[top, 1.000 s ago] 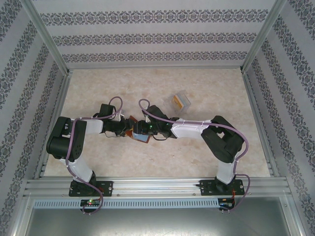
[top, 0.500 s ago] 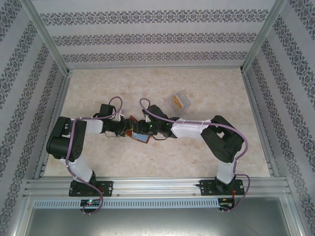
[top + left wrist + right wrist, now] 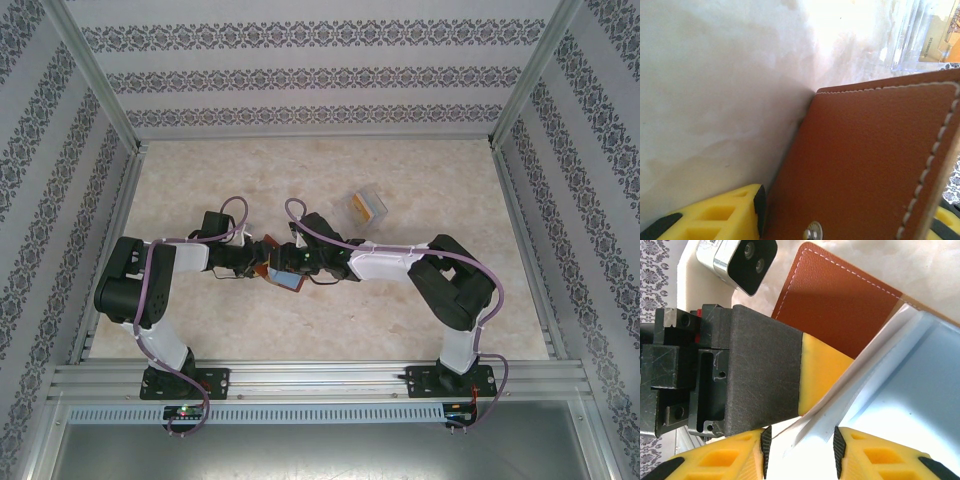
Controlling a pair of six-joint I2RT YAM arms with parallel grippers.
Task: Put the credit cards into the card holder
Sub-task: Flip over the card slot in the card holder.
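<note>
The card holder is found left of the clear plastic box and nearer the arm bases, folded open. Its brown flap, with the stud showing, is clamped by the left gripper. Its blue-grey inside is faced by the right gripper, whose fingers are parted around a pale edge; whether that is a card or the lining cannot be told. An orange card is seen inside the box.
</note>
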